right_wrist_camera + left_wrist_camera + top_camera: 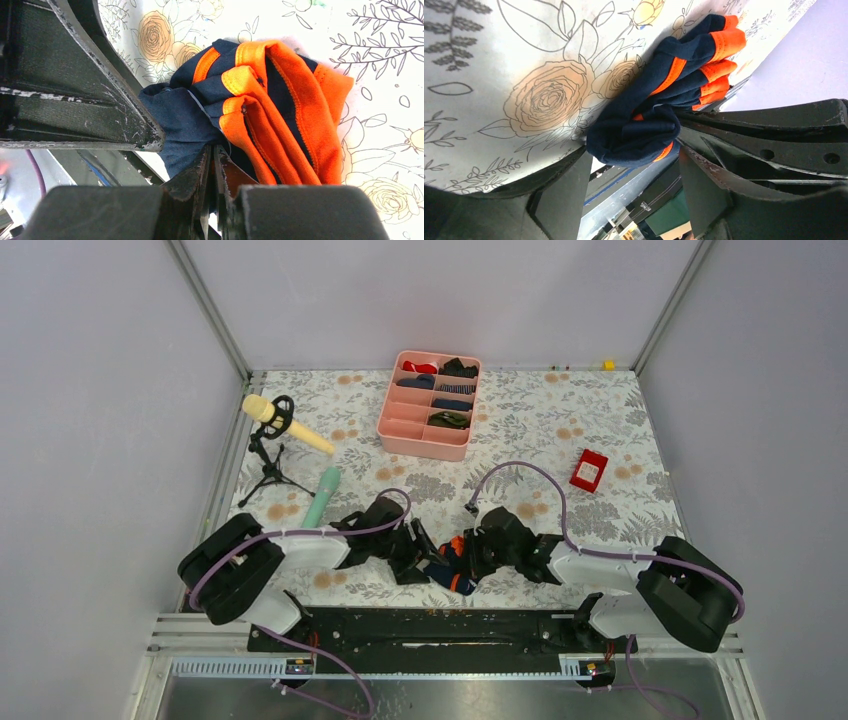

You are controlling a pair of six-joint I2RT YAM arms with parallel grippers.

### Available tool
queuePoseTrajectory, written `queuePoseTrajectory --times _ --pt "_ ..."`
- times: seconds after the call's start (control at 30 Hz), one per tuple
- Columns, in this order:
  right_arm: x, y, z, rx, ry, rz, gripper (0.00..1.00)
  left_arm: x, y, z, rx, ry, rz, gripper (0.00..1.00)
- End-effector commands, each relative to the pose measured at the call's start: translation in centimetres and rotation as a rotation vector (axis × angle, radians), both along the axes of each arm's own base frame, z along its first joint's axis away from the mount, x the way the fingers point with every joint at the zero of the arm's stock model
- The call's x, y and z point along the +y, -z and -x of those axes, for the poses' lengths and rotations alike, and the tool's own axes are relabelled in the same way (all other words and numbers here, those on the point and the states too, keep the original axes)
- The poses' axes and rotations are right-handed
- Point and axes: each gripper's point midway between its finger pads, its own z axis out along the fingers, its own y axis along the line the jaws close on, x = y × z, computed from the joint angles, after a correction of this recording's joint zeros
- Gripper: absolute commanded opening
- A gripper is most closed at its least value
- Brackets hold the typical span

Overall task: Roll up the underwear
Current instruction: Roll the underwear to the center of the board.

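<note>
The underwear (455,575) is a bunched navy bundle with orange bands, lying at the table's near edge between both grippers. In the left wrist view its navy end (639,135) sits between the tips of my left gripper (631,172), whose jaws stand wide apart around it. My left gripper (420,560) is on its left. My right gripper (214,157) is shut on a navy fold of the underwear (280,100), beside the orange waistband. In the top view my right gripper (465,555) is on its right.
A pink tray (422,446) with small rolled garments stands at the back centre. A red box (588,470) lies right of the middle. A yellow microphone on a tripod (283,423) and a green cylinder (322,496) are on the left. The table's near edge runs just in front of the bundle.
</note>
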Motion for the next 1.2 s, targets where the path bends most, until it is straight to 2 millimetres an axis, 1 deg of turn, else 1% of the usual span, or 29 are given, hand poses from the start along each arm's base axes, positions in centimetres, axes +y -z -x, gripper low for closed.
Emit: queuePoseTrajectory --times 0.0,0.13,0.2,0.27,0.37,0.4,0.47,0.5,0.53,0.6,0.67,0.7,0.73,0.8,0.83,0.9,0.97,1.03,1.17 --pt "-0.8 1.2 0.6 0.029 -0.03 0.06 0.11 0.8 1.7 -1.0 -0.009 -0.047 -0.078 0.63" --pt "-0.9 1.4 0.7 0.034 -0.035 0.065 0.1 0.4 2.7 -1.8 -0.027 -0.038 -0.087 0.52" --pt "-0.9 1.6 0.8 0.039 -0.038 0.067 0.1 0.3 3.4 -1.9 -0.021 -0.016 -0.112 0.4" --pt "-0.9 1.5 0.8 0.04 -0.038 0.066 0.11 0.1 3.5 -1.8 -0.01 -0.011 -0.109 0.27" --pt "-0.9 1.3 0.7 0.032 -0.036 0.059 0.12 0.3 3.5 -1.5 0.005 -0.013 -0.114 0.15" --pt "-0.9 1.2 0.7 0.029 -0.035 0.059 0.12 0.4 3.5 -1.4 0.01 -0.013 -0.117 0.12" --pt "-0.8 0.8 0.7 0.031 -0.032 0.057 0.13 0.5 3.3 -1.1 0.024 -0.011 -0.116 0.11" --pt "-0.7 0.3 0.7 0.03 -0.035 0.05 0.16 0.6 3.2 -0.9 0.033 -0.008 -0.12 0.11" --pt "-0.4 -0.4 0.5 0.023 -0.04 0.04 0.21 0.7 3.1 -0.8 0.042 -0.004 -0.129 0.11" --pt "-0.5 -2.1 0.3 0.003 -0.036 0.038 0.34 0.8 2.7 -0.7 0.05 0.003 -0.151 0.11" --pt "-1.3 -3.8 -0.3 -0.043 -0.005 0.053 0.44 1.0 2.2 -0.8 0.05 0.011 -0.173 0.11" --pt "-1.7 -4.7 -0.6 -0.071 0.012 0.057 0.47 1.0 2.0 -0.8 0.052 0.015 -0.186 0.11" --pt "-2.4 -5.4 -0.8 -0.097 0.034 0.075 0.49 1.1 1.9 -0.8 0.055 0.022 -0.196 0.11" --pt "-3.0 -7.0 -0.8 -0.151 0.042 0.083 0.49 0.8 1.5 -0.9 0.061 0.034 -0.199 0.11" --pt "-3.1 -7.6 -0.6 -0.184 0.038 0.096 0.49 0.7 1.4 -0.9 0.065 0.038 -0.197 0.11" --pt "-2.8 -8.5 0.4 -0.237 -0.001 0.123 0.47 0.4 1.1 -0.9 0.073 0.043 -0.187 0.11" --pt "-1.9 -8.6 1.7 -0.261 -0.059 0.151 0.46 0.3 0.9 -0.9 0.08 0.047 -0.186 0.11" --pt "-0.9 -7.8 2.7 -0.274 -0.104 0.2 0.46 0.2 0.6 -1.1 0.075 0.047 -0.183 0.11" --pt "0.1 -6.7 3.0 -0.326 -0.136 0.284 0.46 0.1 0.4 -1.2 0.075 0.052 -0.188 0.11"
